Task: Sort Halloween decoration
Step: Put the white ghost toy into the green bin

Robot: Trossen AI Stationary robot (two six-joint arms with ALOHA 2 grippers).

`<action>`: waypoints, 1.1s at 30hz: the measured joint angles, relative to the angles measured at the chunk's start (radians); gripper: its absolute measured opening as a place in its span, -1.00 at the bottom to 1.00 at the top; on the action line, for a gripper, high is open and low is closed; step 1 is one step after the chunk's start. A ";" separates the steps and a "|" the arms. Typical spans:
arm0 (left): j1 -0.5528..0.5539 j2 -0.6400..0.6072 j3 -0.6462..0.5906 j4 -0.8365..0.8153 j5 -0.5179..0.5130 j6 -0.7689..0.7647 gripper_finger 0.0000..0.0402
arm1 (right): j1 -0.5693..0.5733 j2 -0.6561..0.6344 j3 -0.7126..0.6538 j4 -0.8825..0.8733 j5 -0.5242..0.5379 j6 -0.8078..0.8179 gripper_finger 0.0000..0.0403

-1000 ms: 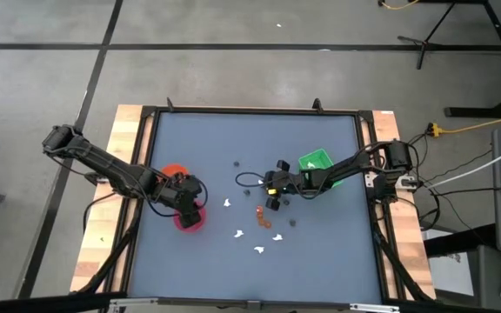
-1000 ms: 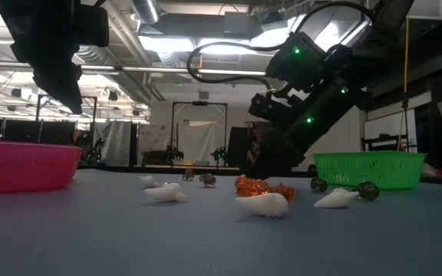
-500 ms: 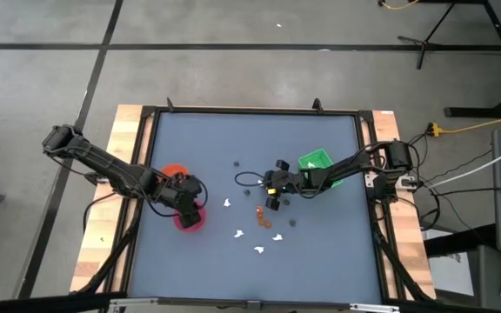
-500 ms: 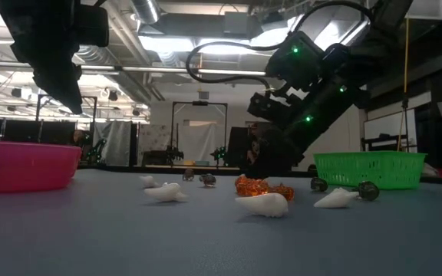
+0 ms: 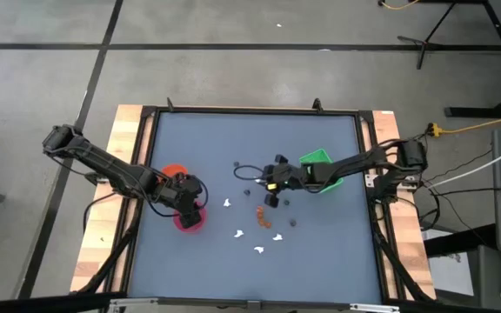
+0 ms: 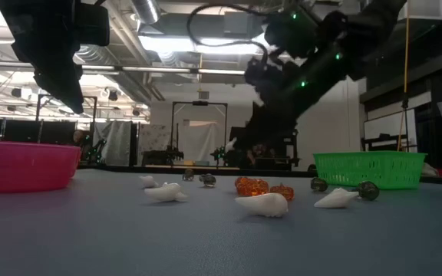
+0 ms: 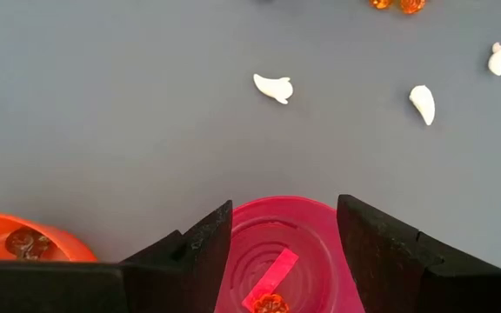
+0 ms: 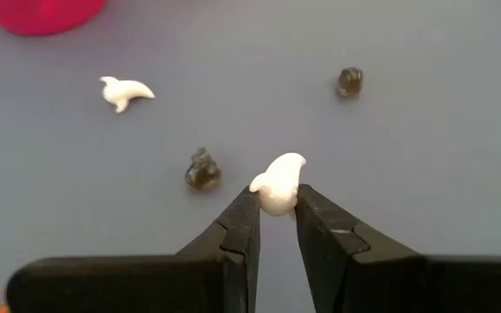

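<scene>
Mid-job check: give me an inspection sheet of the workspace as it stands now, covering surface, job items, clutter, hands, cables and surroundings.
Surface: blue-grey table top, wooden side strips.
Job's things: white pieces, orange pieces and dark pieces loose mid-table; pink bowl holds one orange piece and a pink strip; orange bowl holds a dark piece; green tray at right.
Clutter: nothing seen.
Hands: right hand lifted off the table, shut on a white piece; left hand open above the pink bowl.
Cables: black loop at the right wrist; yellow cable on the floor.
Surroundings: concrete floor, stands, equipment at right.
</scene>
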 joint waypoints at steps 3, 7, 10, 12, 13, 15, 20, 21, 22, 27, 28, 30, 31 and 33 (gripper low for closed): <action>0.000 0.000 0.000 0.006 0.000 0.000 -0.04 | 0.000 -0.050 0.017 -0.063 -0.024 0.000 -0.67; 0.000 0.000 0.000 0.021 0.000 0.000 -0.04 | 0.001 -0.124 0.035 -0.173 -0.043 0.000 -0.67; 0.000 0.000 0.000 0.019 0.000 0.000 -0.04 | 0.001 -0.188 0.043 -0.246 -0.043 0.000 -0.67; 0.000 0.000 0.000 0.019 0.000 0.000 -0.04 | 0.001 -0.232 0.045 -0.290 -0.043 0.000 -0.67; 0.000 0.000 0.000 0.019 0.000 0.000 -0.04 | 0.001 -0.253 0.045 -0.314 -0.043 0.000 -0.67; 0.000 0.000 0.000 0.019 0.000 0.000 -0.04 | 0.001 -0.299 0.045 -0.362 -0.043 0.000 -0.67; 0.000 0.000 0.000 0.019 0.000 0.000 -0.04 | 0.001 -0.412 0.045 -0.506 -0.043 0.000 -0.67; 0.000 0.000 0.000 0.019 0.000 0.000 -0.04 | 0.001 -0.431 0.045 -0.539 -0.043 0.000 -0.67; 0.000 0.000 0.000 0.022 0.000 0.000 -0.04 | 0.001 -0.453 0.045 -0.571 -0.042 0.000 -0.67; 0.000 0.000 0.000 0.027 0.000 0.000 -0.04 | 0.001 -0.532 0.045 -0.756 0.018 0.001 -0.67; 0.000 0.000 0.000 0.027 0.000 0.000 -0.04 | 0.001 -0.543 0.045 -0.798 0.037 0.001 -0.67; 0.000 0.000 0.000 0.027 0.000 0.000 -0.04 | 0.001 -0.561 0.045 -0.878 0.079 0.003 -0.67; 0.000 0.000 0.000 0.027 0.000 0.000 -0.04 | 0.001 -0.565 0.045 -0.917 0.099 0.002 -0.67; 0.000 0.000 0.000 0.029 0.000 0.000 -0.04 | 0.001 -0.569 0.045 -0.990 0.133 0.003 -0.67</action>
